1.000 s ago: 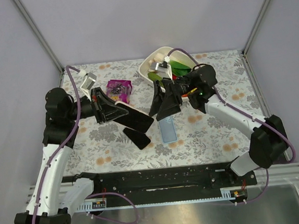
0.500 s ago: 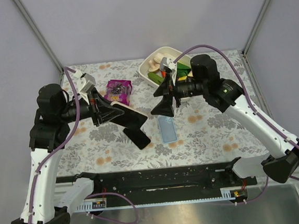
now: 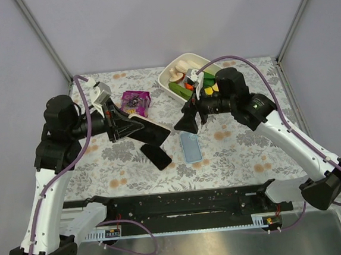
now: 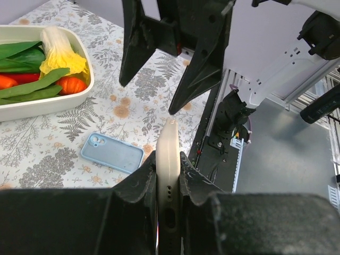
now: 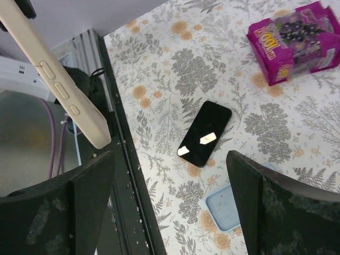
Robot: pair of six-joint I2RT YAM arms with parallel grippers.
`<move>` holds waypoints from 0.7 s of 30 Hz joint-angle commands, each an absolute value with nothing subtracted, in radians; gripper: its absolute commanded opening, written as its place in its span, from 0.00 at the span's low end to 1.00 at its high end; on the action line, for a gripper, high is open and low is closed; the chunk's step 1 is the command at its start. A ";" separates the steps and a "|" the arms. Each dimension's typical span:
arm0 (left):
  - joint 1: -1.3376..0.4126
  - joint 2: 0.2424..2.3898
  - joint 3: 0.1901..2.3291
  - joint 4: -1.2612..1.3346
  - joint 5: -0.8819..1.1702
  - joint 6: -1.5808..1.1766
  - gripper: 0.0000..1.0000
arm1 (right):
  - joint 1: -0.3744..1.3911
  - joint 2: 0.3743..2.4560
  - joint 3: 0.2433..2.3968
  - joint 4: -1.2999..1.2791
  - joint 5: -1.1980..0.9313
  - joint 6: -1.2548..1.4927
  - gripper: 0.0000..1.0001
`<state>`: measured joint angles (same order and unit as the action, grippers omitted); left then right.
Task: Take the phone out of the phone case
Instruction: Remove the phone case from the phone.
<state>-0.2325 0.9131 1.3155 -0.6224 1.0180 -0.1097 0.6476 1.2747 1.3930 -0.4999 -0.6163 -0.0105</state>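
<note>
My left gripper is shut on a phone in a cream case, held tilted above the table. The left wrist view shows that case edge-on between my jaws. The right wrist view shows it at upper left. A bare black phone lies flat on the floral cloth below it. A light blue case lies beside it. My right gripper is open and empty, raised above the blue case.
A purple snack packet lies behind my left gripper. A white tray of vegetables stands at the back centre. A black rail runs along the table's near edge.
My right arm has risen from low over the blue case and pulled back to the right, jaws still open. My left gripper has lifted the cased phone slightly.
</note>
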 commanded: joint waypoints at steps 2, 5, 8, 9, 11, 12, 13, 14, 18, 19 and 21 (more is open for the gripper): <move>-0.270 0.922 1.353 -0.548 1.005 -0.100 0.00 | 0.653 1.310 1.465 -0.606 -0.770 -0.179 0.89; -0.279 0.928 1.348 -0.563 1.008 -0.075 0.00 | 0.658 1.330 1.494 -0.675 -0.843 -0.233 0.89; -0.293 0.930 1.344 -0.561 1.005 -0.061 0.00 | 0.666 1.327 1.485 -0.690 -0.887 -0.274 0.86; -0.298 0.928 1.345 -0.563 1.005 -0.057 0.00 | 0.667 1.325 1.485 -0.705 -0.911 -0.302 0.86; -0.307 0.928 1.344 -0.563 0.993 -0.049 0.00 | 0.683 1.325 1.486 -0.721 -0.917 -0.325 0.83; -0.308 0.928 1.342 -0.563 0.996 -0.046 0.00 | 0.692 1.325 1.489 -0.729 -0.917 -0.339 0.81; -0.313 0.930 1.342 -0.563 0.999 -0.045 0.00 | 0.704 1.328 1.491 -0.738 -0.911 -0.351 0.78; -0.314 0.931 1.342 -0.563 1.003 -0.041 0.00 | 0.715 1.330 1.490 -0.739 -0.902 -0.357 0.77; -0.325 0.939 1.342 -0.563 1.040 -0.029 0.00 | 0.736 1.354 1.500 -0.753 -0.910 -0.387 0.70; -0.330 0.942 1.342 -0.569 1.051 -0.022 0.00 | 0.736 1.361 1.503 -0.755 -0.914 -0.391 0.66; -0.334 0.939 1.336 -0.572 1.054 -0.015 0.00 | 0.741 1.373 1.517 -0.771 -0.933 -0.411 0.59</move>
<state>-0.3237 0.9401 1.3155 -0.6350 1.0077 -0.0452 0.7284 1.3495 1.4616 -0.7452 -0.8860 -0.3500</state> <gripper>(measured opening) 0.177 0.648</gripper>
